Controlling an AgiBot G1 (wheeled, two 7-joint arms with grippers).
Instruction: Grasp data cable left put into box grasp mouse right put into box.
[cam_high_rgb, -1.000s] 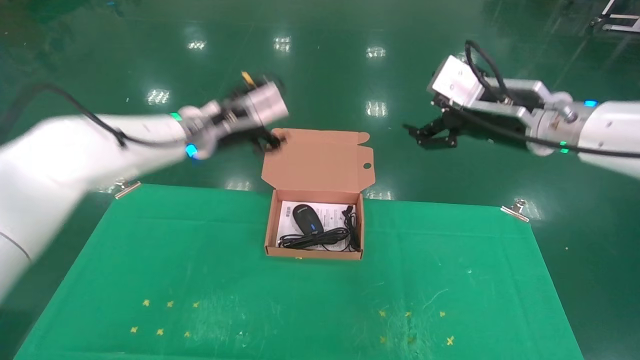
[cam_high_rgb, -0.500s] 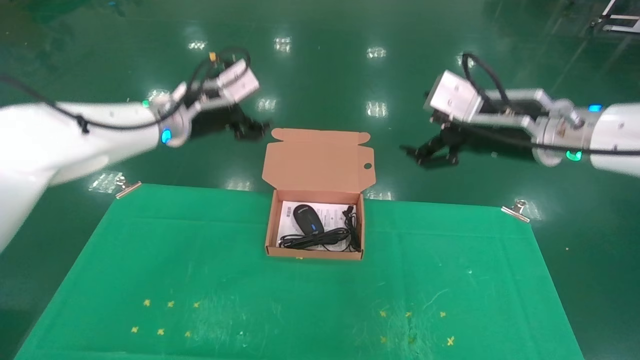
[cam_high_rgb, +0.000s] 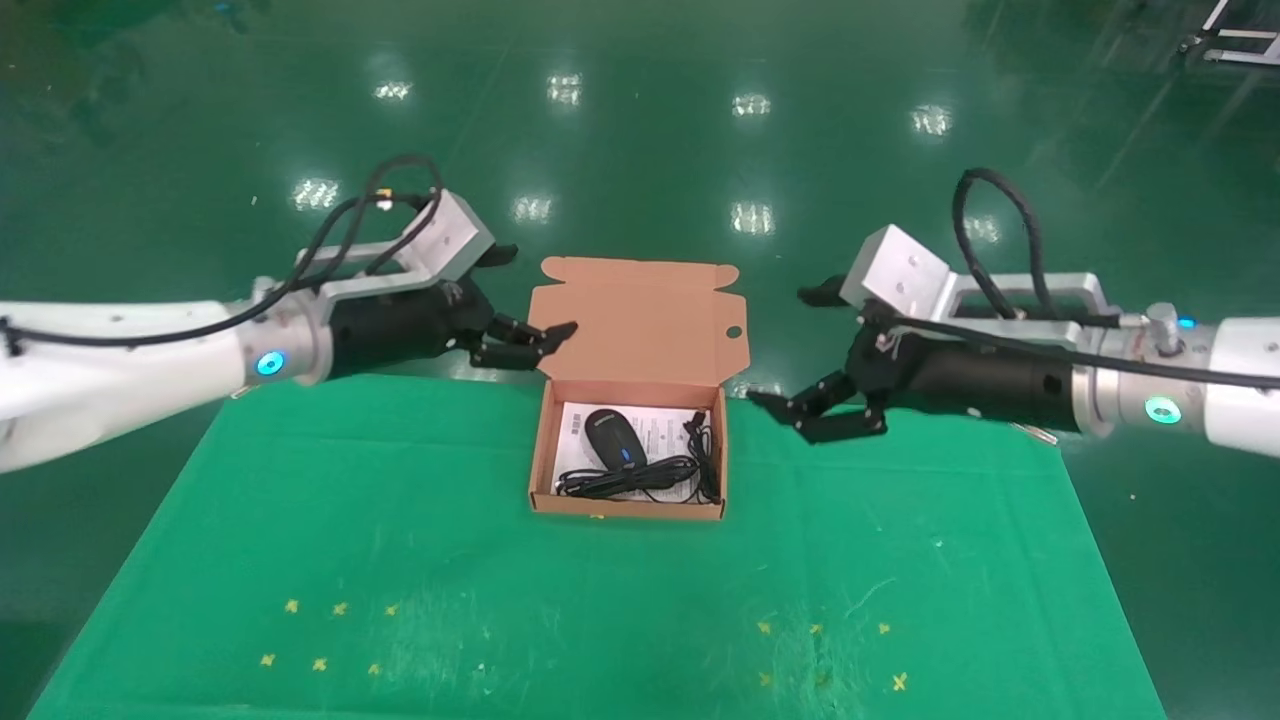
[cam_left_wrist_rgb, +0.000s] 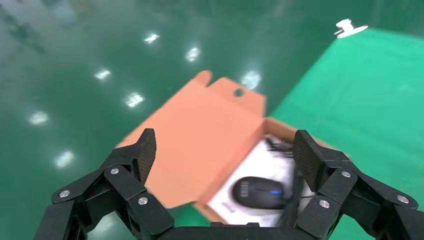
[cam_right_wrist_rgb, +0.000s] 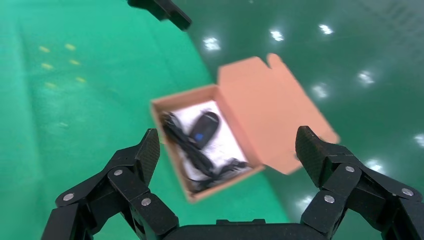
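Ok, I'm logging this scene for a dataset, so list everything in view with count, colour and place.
box: one, salmon-orange, lid open, middle of the cloth's far part.
mouse: one, black, inside the box on its white sheet.
data cable: one, black, bundled in the box beside the mouse.
table cloth: one, green, with small yellow marks.
clips: two, metal, at the cloth's far corners.
left gripper: black, open, left of the lid.
right gripper: black, open, right of the box.
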